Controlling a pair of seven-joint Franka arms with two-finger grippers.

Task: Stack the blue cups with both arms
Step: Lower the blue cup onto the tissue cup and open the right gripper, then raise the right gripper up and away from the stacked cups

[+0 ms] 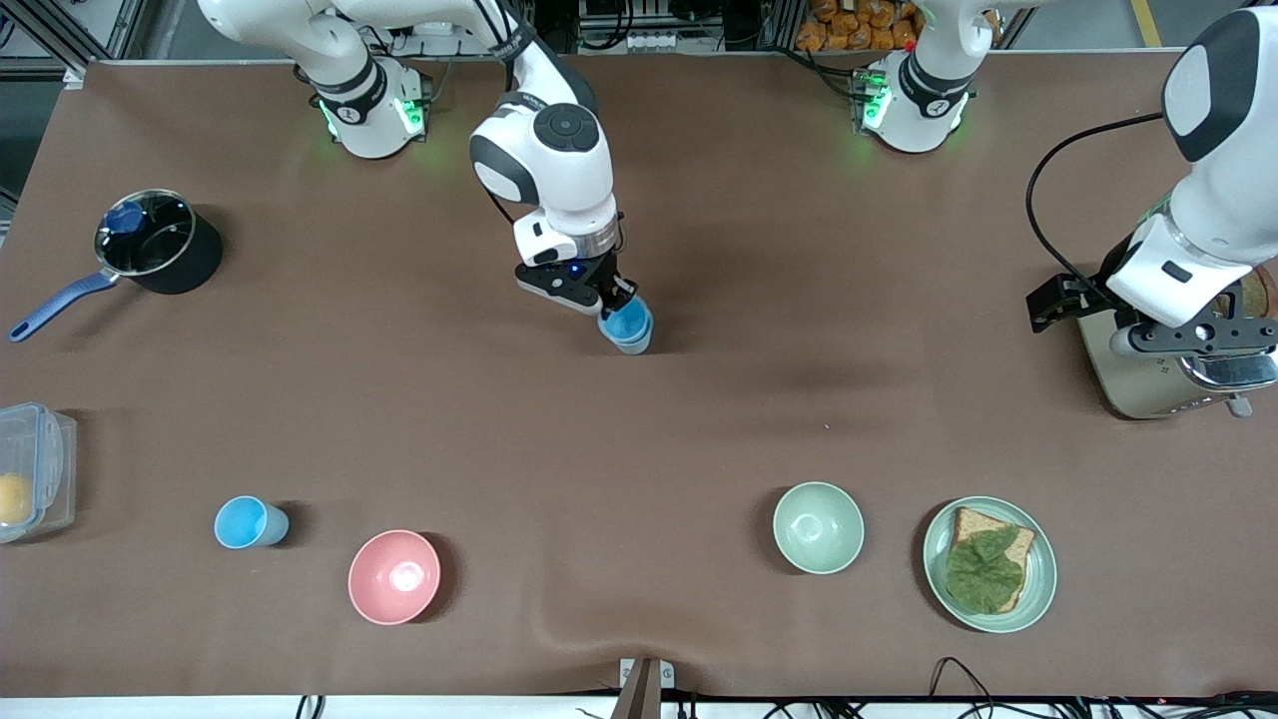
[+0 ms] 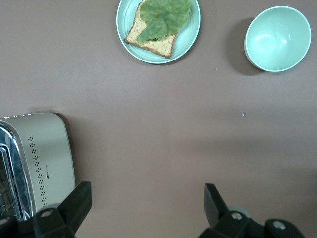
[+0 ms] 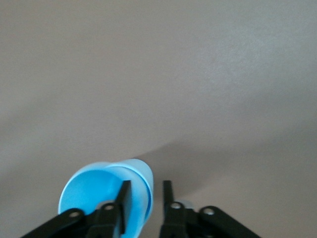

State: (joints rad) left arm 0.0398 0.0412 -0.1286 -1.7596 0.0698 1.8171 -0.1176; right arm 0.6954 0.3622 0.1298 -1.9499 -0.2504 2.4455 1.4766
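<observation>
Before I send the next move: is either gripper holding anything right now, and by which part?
The right gripper is letting go of the bright blue cup at its rim wall, one finger inside. The left gripper is open and empty beside the toaster.

My right tool [image 3: 144,198], matt black plastic, is releasing a smooth bright blue plastic cup [image 1: 627,322]. The counter [image 1: 639,429] is covered in matt brown cloth. The toaster [image 2: 44,158] is cream with shiny metal trim. The pale green bowl [image 1: 818,527] looks smooth, faintly glossy.

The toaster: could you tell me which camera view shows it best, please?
The left wrist view shows the toaster best: its cream side, perforations and slots are visible, at the picture's left edge. In the front view the left arm covers most of it. The right wrist view lacks it.
</observation>
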